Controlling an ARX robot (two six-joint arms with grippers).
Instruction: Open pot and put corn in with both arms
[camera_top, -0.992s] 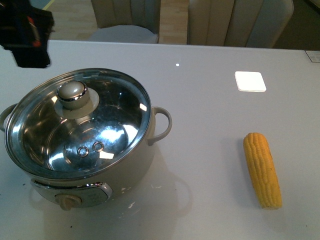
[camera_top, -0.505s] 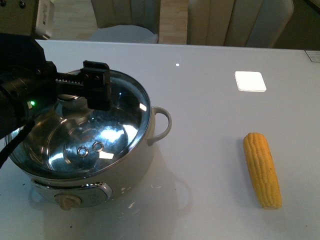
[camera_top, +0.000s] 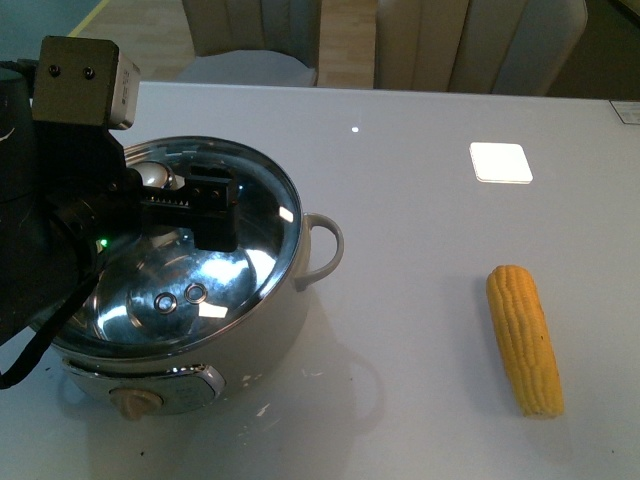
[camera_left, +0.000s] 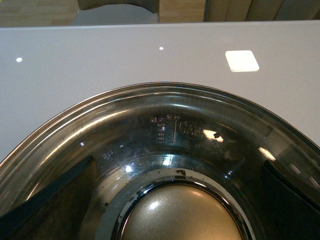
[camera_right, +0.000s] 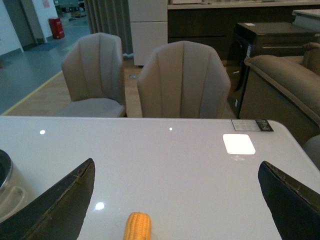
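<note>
The left gripper hangs low over the pot, whose glass lid is on. Its fingers are spread wide, and the lid knob sits between them with a gap on either side. The right gripper does not appear in the front view; its jaws are also spread, pinching nothing. The corn lies on the table below it, nearer its left finger than its right one and well apart from the pot.

I see my black left arm hanging over the glass lid of the round cream-white pot, blocking that side, while bare grey tabletop lies open all round the yellow-orange corn cob.
</note>
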